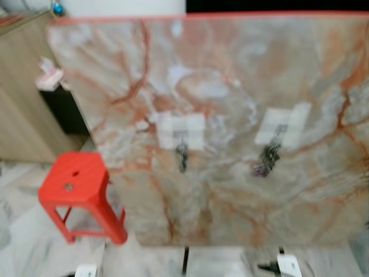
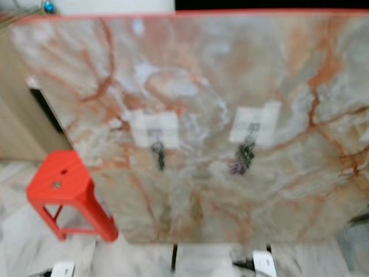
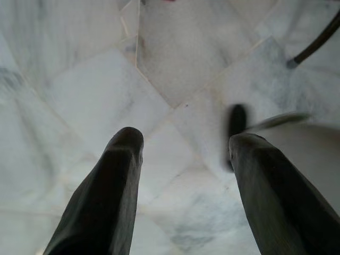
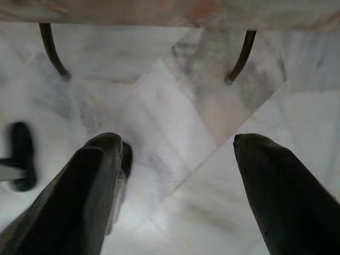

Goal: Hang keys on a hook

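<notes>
Marble veined in orange and grey spreads across most of the head-camera frame, a tabletop (image 1: 230, 75) with a thin red edge along its far side, seen slightly blurred. Two pale translucent patches lie on it at centre frame, well apart from each other. At the lower edge of the left patch (image 1: 181, 130) hangs a small dark bunch of keys (image 1: 182, 156); at the lower left of the right patch (image 1: 283, 124) hangs a second, larger bunch (image 1: 268, 157) with a purple piece at its lower end. Each bunch hangs from a hook, even through the blur.

At lower left stands a red plastic stool (image 1: 78, 187) on a white marble floor (image 1: 34, 248), beside a light wooden cabinet (image 1: 23, 92) at the left edge. A small pink-and-white object (image 1: 49, 75) rests near the table's upper left corner.

In the wrist views, the left gripper (image 3: 183, 146) points down at the floor tiles, its two black fingers spread wide with nothing between them. The right gripper (image 4: 178, 146) is likewise spread wide and empty above the tiles, with two thin dark table legs (image 4: 241, 56) beyond it.
</notes>
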Controlling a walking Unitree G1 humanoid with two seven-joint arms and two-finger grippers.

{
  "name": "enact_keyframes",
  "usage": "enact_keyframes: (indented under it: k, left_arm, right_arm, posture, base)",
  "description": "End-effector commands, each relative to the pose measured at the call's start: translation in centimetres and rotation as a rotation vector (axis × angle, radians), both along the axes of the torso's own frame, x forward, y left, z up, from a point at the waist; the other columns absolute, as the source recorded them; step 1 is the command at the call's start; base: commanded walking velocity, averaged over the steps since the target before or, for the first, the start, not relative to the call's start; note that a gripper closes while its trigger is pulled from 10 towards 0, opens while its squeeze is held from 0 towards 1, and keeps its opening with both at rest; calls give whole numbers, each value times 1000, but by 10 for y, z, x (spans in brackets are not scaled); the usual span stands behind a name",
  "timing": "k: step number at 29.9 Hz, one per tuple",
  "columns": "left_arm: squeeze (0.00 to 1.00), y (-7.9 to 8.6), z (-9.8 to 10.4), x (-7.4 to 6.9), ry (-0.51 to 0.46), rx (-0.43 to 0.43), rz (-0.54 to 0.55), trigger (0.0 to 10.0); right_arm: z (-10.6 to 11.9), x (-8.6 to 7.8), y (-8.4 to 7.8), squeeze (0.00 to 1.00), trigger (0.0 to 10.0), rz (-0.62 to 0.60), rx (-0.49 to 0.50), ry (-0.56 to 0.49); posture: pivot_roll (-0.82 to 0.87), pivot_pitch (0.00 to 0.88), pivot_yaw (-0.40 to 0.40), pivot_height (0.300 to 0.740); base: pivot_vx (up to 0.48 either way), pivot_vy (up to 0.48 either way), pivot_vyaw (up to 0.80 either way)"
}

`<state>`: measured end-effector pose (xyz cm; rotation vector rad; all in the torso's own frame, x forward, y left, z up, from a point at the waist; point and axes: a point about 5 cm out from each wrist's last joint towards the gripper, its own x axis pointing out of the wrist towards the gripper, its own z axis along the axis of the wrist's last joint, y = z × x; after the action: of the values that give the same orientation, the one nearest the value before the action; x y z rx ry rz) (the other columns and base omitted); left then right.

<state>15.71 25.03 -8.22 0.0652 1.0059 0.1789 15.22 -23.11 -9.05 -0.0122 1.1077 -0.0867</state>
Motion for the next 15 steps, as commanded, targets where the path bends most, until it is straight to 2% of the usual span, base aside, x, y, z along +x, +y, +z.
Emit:
enact_keyframes:
  k: [1, 7, 10, 11, 13, 15]
  left_arm:
    - [0, 3, -7, -20, 62, 12, 16, 10000]
    - [0, 4, -9, -25, 83, 17, 8, 10000]
    - [0, 7, -9, -27, 99, 31, -32, 10000]
    - [0, 9, -8, -27, 91, 11, -2, 10000]
    - [0, 10, -7, -27, 87, 4, 10, 10000]
    - [0, 16, -5, -25, 81, 14, 16, 10000]
  right_arm:
    - [-1, 0, 5, 0, 10000, 27, -1, 5]
    - [-1, 0, 6, 0, 10000, 43, 0, 6]
    - [-2, -1, 8, 0, 10000, 29, 21, 5]
    - [-3, -3, 8, 0, 10000, -31, 49, 4]
    - [-3, -4, 9, 0, 10000, -62, 64, 3]
    - [-4, -5, 10, 0, 10000, -122, 92, -7]
  posture:
    - [54, 0, -40, 740]
    - [46, 0, -37, 740]
    - [42, 0, -33, 740]
    - [42, 0, -33, 740]
    - [42, 0, -33, 740]
    - [55, 0, -32, 740]
  base:
    - [0, 0, 800]
    - [0, 0, 745]
    - [0, 0, 0]
    - [0, 0, 0]
    - [0, 0, 0]
    - [0, 480, 0]
